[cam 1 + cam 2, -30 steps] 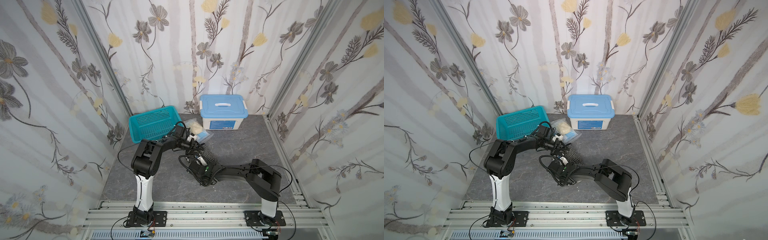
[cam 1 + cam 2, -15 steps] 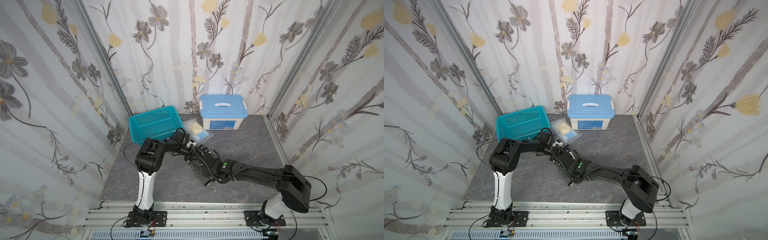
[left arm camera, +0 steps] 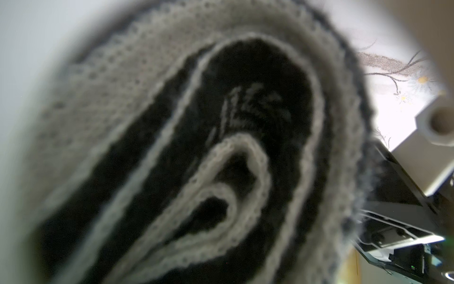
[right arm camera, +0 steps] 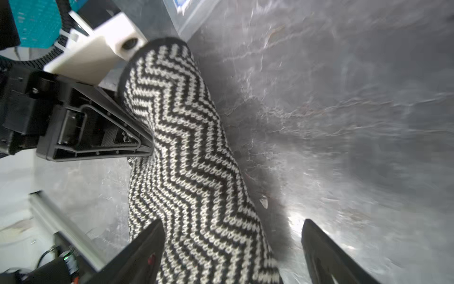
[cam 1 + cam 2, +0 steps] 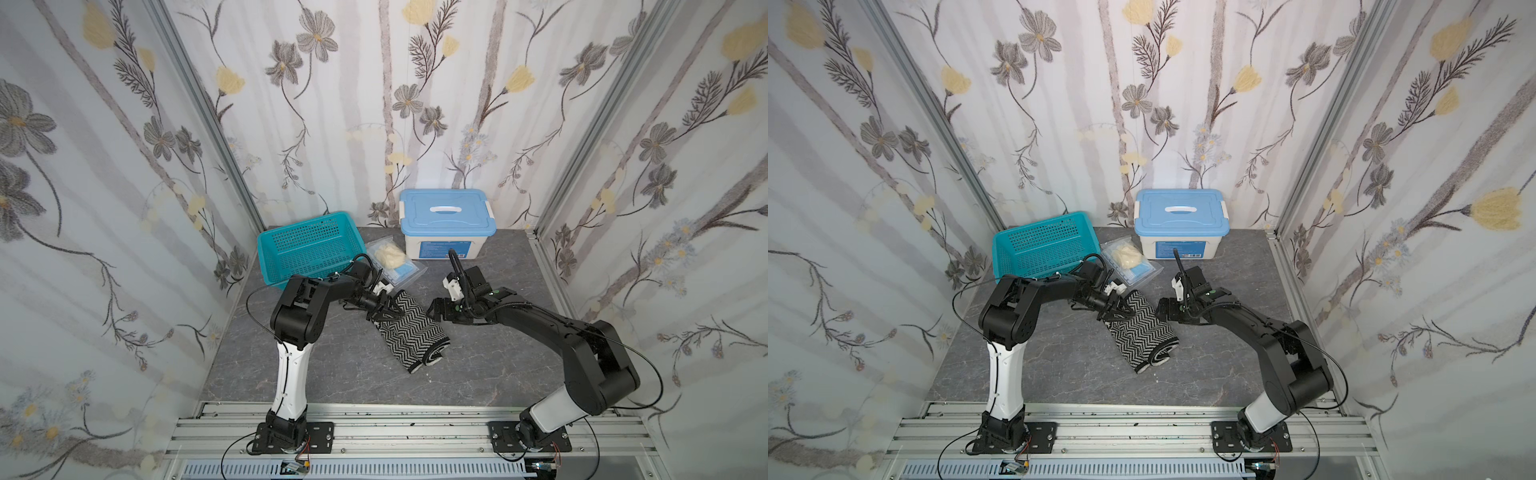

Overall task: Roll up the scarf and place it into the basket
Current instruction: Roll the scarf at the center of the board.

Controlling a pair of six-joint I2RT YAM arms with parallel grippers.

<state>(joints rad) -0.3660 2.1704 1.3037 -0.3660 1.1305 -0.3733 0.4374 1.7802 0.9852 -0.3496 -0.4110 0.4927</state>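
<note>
Item: scarf (image 5: 409,332), rolled, on table (image 5: 498,365) before basket (image 5: 307,249). I see left gripper (image 5: 384,311) clamped on its end; only the left wrist view shows the coiled layers. Right gripper (image 5: 432,309) jaws apart, just beside it.

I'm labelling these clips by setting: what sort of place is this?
Probably a staged robot test cell, not a home: two arms bolted to an aluminium rail, wallpapered panels boxing in a small tabletop, household props like a basket and scarf.
</note>
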